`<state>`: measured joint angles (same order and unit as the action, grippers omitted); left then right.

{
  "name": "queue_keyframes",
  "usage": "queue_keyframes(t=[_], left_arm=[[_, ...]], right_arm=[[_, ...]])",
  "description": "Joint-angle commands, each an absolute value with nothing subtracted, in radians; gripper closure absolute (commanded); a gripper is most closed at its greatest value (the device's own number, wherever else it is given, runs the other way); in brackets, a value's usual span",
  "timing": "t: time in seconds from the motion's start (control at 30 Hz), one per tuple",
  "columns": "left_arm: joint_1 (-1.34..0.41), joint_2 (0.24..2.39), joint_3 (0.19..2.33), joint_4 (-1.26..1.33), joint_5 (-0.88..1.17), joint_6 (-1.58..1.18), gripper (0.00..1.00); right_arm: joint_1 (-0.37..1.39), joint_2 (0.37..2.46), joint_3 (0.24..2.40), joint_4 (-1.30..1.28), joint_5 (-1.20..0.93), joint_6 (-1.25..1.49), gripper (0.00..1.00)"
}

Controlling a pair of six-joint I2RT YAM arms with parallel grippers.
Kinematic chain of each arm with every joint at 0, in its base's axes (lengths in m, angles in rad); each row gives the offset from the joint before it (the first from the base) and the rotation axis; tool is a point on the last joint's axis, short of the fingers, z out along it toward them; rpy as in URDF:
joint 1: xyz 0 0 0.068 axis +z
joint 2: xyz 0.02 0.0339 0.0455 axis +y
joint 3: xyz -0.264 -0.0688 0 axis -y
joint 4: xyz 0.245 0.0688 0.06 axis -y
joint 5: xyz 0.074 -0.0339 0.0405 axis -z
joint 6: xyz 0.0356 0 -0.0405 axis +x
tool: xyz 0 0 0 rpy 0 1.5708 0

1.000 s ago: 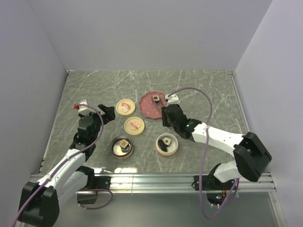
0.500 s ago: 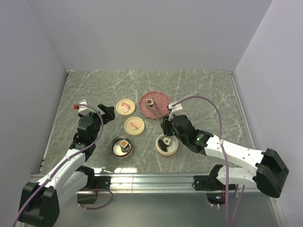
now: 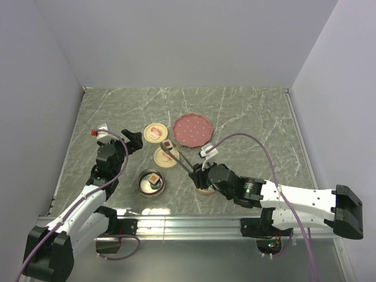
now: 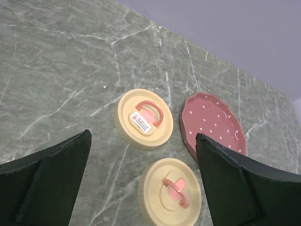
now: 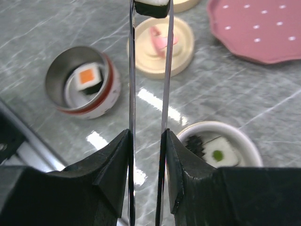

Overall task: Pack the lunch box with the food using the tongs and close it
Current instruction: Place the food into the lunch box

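Note:
My right gripper [image 3: 202, 172] [image 5: 146, 136] is shut on the tongs [image 3: 183, 158] [image 5: 132, 94]. Their tips pinch a dark-sided, white-topped food cube [image 3: 167, 144] [image 5: 151, 7] above the nearer cream lid [image 3: 167, 157] [image 5: 160, 44]. One round steel lunch box bowl [image 3: 141, 183] [image 5: 101, 96] holds an orange-topped cube [image 3: 154, 178] [image 5: 88, 77]. A second bowl [image 5: 244, 141], mostly under my right wrist in the top view, holds a green-topped cube [image 5: 218, 153] and a dark piece [image 5: 194, 141]. My left gripper [image 3: 134, 141] [image 4: 143, 136] hangs open and empty, left of the lids.
A pink dotted plate [image 3: 192, 130] [image 4: 211, 125] [image 5: 258, 28] lies bare at the back. A second cream lid [image 3: 154, 133] [image 4: 143, 117] sits left of the plate, and the nearer lid [image 4: 171, 190] shows in the left wrist view too. Grey walls close three sides.
My right arm has drawn back towards the near left, carrying the cube in the tongs off the pink plate to above the nearer lid. The left arm has stayed still.

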<state>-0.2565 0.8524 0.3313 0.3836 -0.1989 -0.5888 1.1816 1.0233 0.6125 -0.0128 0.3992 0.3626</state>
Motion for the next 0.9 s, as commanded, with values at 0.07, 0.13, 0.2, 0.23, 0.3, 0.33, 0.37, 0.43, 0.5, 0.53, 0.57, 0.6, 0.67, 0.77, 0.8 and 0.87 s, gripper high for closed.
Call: queue_keyframes(t=[0.07, 0.13, 0.2, 0.23, 0.3, 0.33, 0.37, 0.43, 0.5, 0.53, 0.57, 0.6, 0.67, 0.77, 0.8, 0.87], left_arm=[[-0.252, 0.833, 0.328, 0.430, -0.189, -0.598, 0.00], [-0.253, 0.834, 0.328, 0.430, -0.190, -0.598, 0.01], [-0.252, 0.836, 0.330, 0.428, -0.190, -0.598, 0.01], [-0.253, 0.836, 0.330, 0.428, -0.190, -0.600, 0.01], [-0.253, 0.838, 0.330, 0.429, -0.190, -0.600, 0.01], [-0.252, 0.839, 0.331, 0.426, -0.190, -0.600, 0.01], [-0.253, 0.839, 0.331, 0.426, -0.190, -0.600, 0.00], [-0.252, 0.841, 0.334, 0.425, -0.190, -0.598, 0.01], [-0.253, 0.842, 0.336, 0.425, -0.190, -0.600, 0.00], [-0.252, 0.842, 0.336, 0.423, -0.190, -0.601, 0.01], [-0.253, 0.841, 0.336, 0.423, -0.190, -0.600, 0.01], [-0.252, 0.841, 0.334, 0.423, -0.190, -0.600, 0.01], [-0.253, 0.841, 0.334, 0.423, -0.190, -0.600, 0.01], [-0.252, 0.842, 0.334, 0.423, -0.190, -0.600, 0.01], [-0.253, 0.841, 0.334, 0.423, -0.190, -0.600, 0.01], [-0.252, 0.838, 0.333, 0.423, -0.190, -0.600, 0.00]], right_arm=[[1.299, 1.012, 0.617, 0.005, 0.472, 0.414, 0.90], [1.330, 1.011, 0.611, 0.006, 0.474, 0.422, 0.90], [1.377, 0.994, 0.606, 0.006, 0.486, 0.423, 0.90], [1.391, 0.988, 0.603, 0.006, 0.486, 0.423, 0.90], [1.431, 0.960, 0.598, -0.015, 0.483, 0.423, 0.91], [1.445, 0.941, 0.594, -0.015, 0.479, 0.423, 0.91], [1.457, 0.934, 0.591, -0.017, 0.474, 0.423, 0.90], [1.482, 0.920, 0.584, -0.026, 0.468, 0.426, 0.91], [1.502, 0.911, 0.581, -0.043, 0.480, 0.429, 0.91], [1.514, 0.913, 0.583, -0.044, 0.477, 0.431, 0.91], [1.520, 0.914, 0.583, -0.044, 0.477, 0.428, 0.91], [1.529, 0.917, 0.583, -0.041, 0.473, 0.426, 0.91], [1.545, 0.940, 0.592, -0.046, 0.469, 0.422, 0.91], [1.554, 0.978, 0.610, -0.060, 0.469, 0.422, 0.91], [1.558, 0.986, 0.614, -0.063, 0.468, 0.423, 0.91], [1.565, 1.002, 0.621, -0.066, 0.471, 0.423, 0.91]])
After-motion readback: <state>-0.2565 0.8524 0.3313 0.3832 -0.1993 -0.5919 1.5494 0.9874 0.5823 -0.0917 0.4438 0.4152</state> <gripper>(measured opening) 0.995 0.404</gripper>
